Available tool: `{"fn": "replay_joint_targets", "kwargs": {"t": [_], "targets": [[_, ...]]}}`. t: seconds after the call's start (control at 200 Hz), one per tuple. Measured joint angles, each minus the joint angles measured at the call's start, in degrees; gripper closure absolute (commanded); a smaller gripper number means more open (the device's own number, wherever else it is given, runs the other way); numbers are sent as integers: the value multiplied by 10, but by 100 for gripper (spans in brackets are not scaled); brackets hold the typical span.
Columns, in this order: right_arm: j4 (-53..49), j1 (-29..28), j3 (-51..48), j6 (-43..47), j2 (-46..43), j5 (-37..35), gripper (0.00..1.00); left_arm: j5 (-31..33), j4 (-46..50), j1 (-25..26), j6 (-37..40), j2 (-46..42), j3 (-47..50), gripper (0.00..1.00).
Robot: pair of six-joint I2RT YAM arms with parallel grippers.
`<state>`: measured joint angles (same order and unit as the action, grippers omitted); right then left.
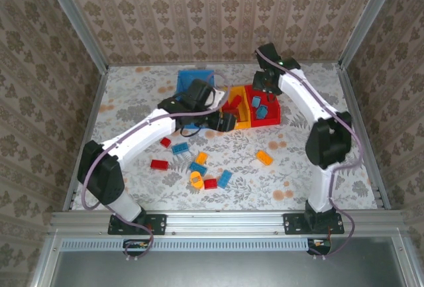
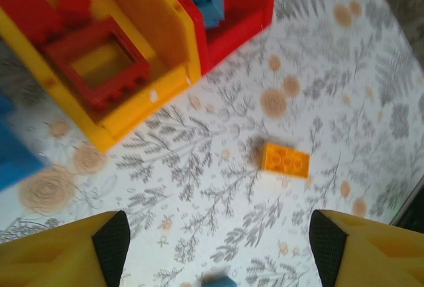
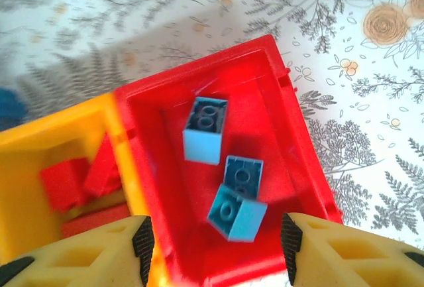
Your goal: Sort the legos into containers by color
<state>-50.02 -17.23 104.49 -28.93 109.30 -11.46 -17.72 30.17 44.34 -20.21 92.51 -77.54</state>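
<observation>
Tabletop (image 1: 132,101) first: floral-printed, wide, carrying everything. Then two arms, both stretched toward the three containers at the far middle. Blue container (image 1: 192,75) at the back, partly under the left arm, contents impossible to make out. Yellow container (image 2: 162,35) and red container (image 3: 271,121) just right of it, touching wall to wall. Left gripper (image 2: 218,247) high over bare tabletop at the near side of the yellow container, fingers spread wide, nothing between them. Right gripper (image 3: 217,240) hanging above the red container, fingers parted, likewise empty. Inside the red container, three blue legos (image 3: 205,130), two of them leaning together. Inside the yellow container, a red window frame (image 2: 99,65) and a few solid red legos (image 3: 63,184). So grouped by colour, though not matched to container colour. Outside the containers, one orange lego (image 2: 285,160) flat on the tabletop just ahead of the left gripper. Nearer the arm bases, a scatter of loose legos (image 1: 198,168): red, blue and orange mixed, about eight. Judged from that, roughly half sorted at best. No orange piece visible in the red or yellow container. Reds, blues and oranges all left to collect.
</observation>
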Motion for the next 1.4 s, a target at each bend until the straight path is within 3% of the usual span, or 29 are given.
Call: {"fn": "replay_joint_targets", "kwargs": {"t": [0.285, 0.5, 0.815, 0.96, 1.265, 1.4], "targets": [[28, -2, -272, -1, -296, 35, 36, 36, 33, 110, 7, 142, -65, 21], [-1, 0, -352, -4, -425, 46, 33, 44, 78, 141, -97, 254, -192, 21], [-25, 1, -389, -3, -509, 60, 32, 18, 214, 141, -325, 360, -355, 15], [-30, 1, -394, 1, -532, 64, 32, -12, 261, 137, -423, 372, -366, 15], [-30, 1, -405, 3, -555, 75, 32, -41, 222, 139, -600, 402, -370, 16], [-30, 1, -408, 3, -558, 76, 32, -46, 205, 141, -639, 443, -384, 24]]}}
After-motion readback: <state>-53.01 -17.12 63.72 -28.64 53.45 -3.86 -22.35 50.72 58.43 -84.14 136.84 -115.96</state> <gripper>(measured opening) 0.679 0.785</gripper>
